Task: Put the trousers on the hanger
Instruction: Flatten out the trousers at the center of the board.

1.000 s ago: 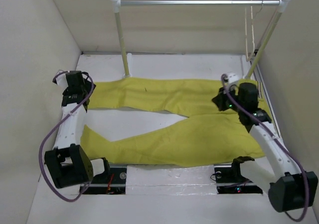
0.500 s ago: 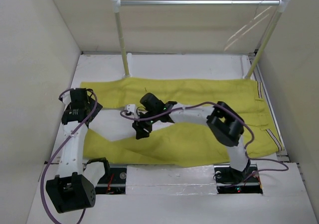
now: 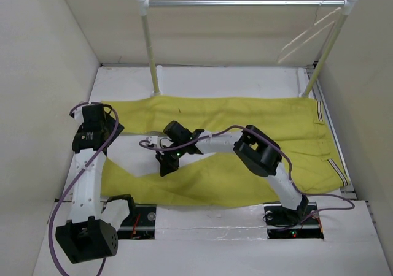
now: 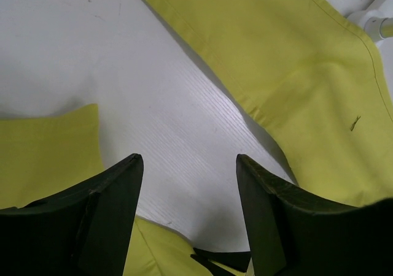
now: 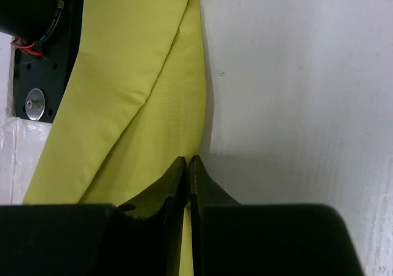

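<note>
Right gripper [image 5: 187,161] clamped shut on inner edge of trousers [image 5: 123,73]; left gripper [image 4: 189,159] held wide open, empty, over white table [image 4: 92,55]

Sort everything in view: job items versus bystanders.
Job: trousers, spread flat; hanger, blurred, near the rail's right end; right gripper, pinching a leg edge; left gripper, open.
Bystanders: metal rail; white posts; table.
</note>
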### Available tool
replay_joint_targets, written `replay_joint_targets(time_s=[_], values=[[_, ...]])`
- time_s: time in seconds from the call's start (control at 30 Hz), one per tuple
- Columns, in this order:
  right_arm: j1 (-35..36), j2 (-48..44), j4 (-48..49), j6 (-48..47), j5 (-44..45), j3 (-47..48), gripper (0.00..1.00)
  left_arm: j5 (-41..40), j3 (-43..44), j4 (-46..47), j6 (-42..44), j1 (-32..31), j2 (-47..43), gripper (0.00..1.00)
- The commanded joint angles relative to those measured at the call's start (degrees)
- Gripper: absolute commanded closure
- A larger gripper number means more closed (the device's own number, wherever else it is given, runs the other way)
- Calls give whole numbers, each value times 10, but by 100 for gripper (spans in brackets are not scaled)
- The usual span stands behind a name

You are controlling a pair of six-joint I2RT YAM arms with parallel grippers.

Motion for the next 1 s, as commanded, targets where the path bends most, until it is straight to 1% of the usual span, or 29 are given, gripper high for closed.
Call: replay_joint_targets(time_s=[0.0, 0.13, 0.17, 0.2, 0.27, 0.37, 0.47, 0.5, 0.53, 0.57, 0.6, 0.63, 0.7, 0.73, 0.77, 0.8, 0.87, 0.9, 0.93, 0.97], values=[[4, 11, 0, 3, -16, -8, 100, 7, 12, 19, 27, 3, -5, 43], [-24, -9, 20, 28, -1, 18, 100, 31, 5, 38, 34, 3, -1, 52], [-39, -17, 24, 33, 18, 24, 100, 36, 8, 41, 37, 3, 2, 55], [-47, -27, 26, 39, 32, 31, 100, 40, 10, 41, 42, 3, 3, 61], [-60, -56, 28, 41, 76, 49, 100, 41, 17, 41, 49, 3, 6, 65], [-76, -71, 27, 43, 104, 64, 100, 38, 20, 42, 60, 3, 7, 66], [-87, -59, 19, 40, 116, 77, 100, 41, 10, 47, 65, 3, 5, 66], [-87, -41, 14, 38, 114, 83, 91, 48, 9, 49, 67, 3, 6, 64], [-87, -29, -11, 32, 107, 90, 79, 66, 8, 53, 71, 3, 13, 62], [-87, -20, -28, 26, 90, 105, 70, 70, 6, 54, 74, 3, 17, 61], [-82, -14, -34, 23, 86, 100, 60, 73, 6, 54, 74, 3, 21, 60], [-74, -21, -22, 22, 85, 91, 56, 80, 4, 59, 76, 3, 26, 59], [-69, -43, -9, 25, 101, 51, 56, 83, 2, 66, 80, 3, 28, 58], [-69, -70, 2, 26, 105, 37, 55, 81, 2, 76, 82, 3, 31, 57], [-69, -82, 6, 28, 108, 25, 55, 77, -2, 80, 84, 3, 35, 56], [-69, -93, 8, 29, 108, 13, 55, 69, -4, 86, 89, 3, 42, 51], [-69, -129, 0, 25, 120, -17, 56, 41, -2, 91, 98, 3, 87, 49], [-69, -144, -4, 21, 123, -27, 64, 25, 7, 90, 104, 3, 103, 47], [-69, -158, -2, 19, 124, -51, 69, -11, 10, 101, 106, 3, 135, 47], [-69, -192, 1, 19, 123, -67, 75, -25, 20, 108, 110, 3, 150, 48]])
